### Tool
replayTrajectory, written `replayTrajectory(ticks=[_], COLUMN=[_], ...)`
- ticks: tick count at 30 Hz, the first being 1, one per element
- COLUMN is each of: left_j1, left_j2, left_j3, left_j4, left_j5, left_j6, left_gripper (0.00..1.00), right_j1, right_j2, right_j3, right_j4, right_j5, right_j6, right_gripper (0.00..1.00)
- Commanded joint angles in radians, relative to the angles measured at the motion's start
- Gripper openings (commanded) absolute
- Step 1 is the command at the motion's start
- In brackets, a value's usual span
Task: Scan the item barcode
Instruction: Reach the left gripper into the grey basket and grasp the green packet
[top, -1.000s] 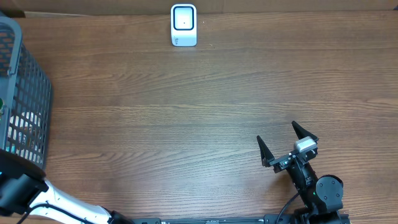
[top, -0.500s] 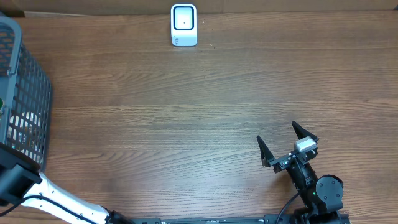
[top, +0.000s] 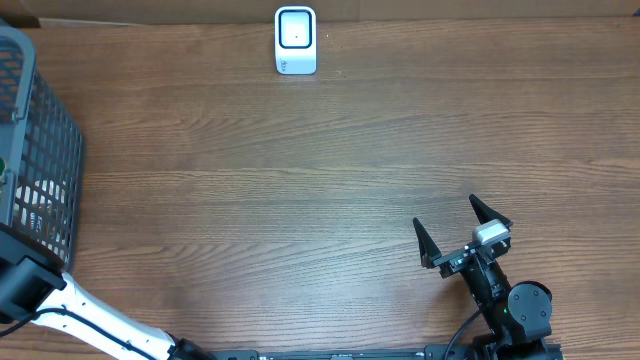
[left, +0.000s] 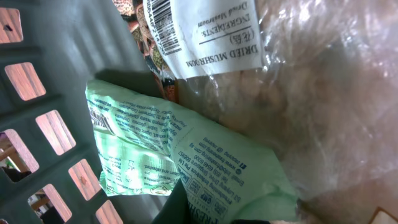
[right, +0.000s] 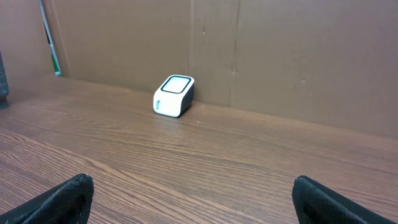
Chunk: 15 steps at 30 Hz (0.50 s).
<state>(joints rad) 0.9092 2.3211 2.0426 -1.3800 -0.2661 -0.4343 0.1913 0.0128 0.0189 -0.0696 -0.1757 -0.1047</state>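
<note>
Seen from the left wrist, my left gripper (left: 214, 214) is down inside the dark grey basket (left: 43, 93). It is shut on a corner of a green printed packet (left: 186, 155), with one dark finger (left: 177, 205) under the packet's edge. Above the packet lies a clear bag of dried mushrooms (left: 311, 93), whose white label carries a barcode (left: 160, 25). The white scanner (top: 295, 40) stands at the table's far edge and also shows as a scanner (right: 173, 96) in the right wrist view. My right gripper (top: 462, 232) rests open and empty at the near right.
The basket (top: 40, 150) fills the left edge of the table. The left arm (top: 40, 295) reaches toward it from the lower left, and its gripper is out of the overhead frame. A brown cardboard wall (right: 280, 56) backs the table behind the scanner.
The left arm's black link at the lower left has slid a little up and left in the frame. The right arm has not moved.
</note>
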Motion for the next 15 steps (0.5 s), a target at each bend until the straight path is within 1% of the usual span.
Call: replayTrajectory(ticks=[1,6,9,15], left_j1=[-0.009,-0.011,-0.011,-0.016], left_j2=[0.022,0.015,0.006,-0.03], left_j3=[0.019,0.118,0.229,0.499], left_j4=[-0.034,-0.109,-0.171,-0.296], left_j5=[0.012,0.056,0.108,0.111], left_j6=[0.0,-0.02,-0.019,-0.019], left_gripper=[0.04,0.04,0.04,0.04], right_j1=[-0.002,-0.002,-0.002,-0.002], right_j2=[-0.01,-0.01,-0.01,-0.01], right_j3=[-0.011,-0.011,-0.011,-0.011], right_j4=[0.005,0.005,0.005,0.005], right_j5=[0.006,0.006,0.006,0.006], right_j6=[0.004,0.004,0.004,0.004], right_gripper=[1.0,1.0,1.0,1.0])
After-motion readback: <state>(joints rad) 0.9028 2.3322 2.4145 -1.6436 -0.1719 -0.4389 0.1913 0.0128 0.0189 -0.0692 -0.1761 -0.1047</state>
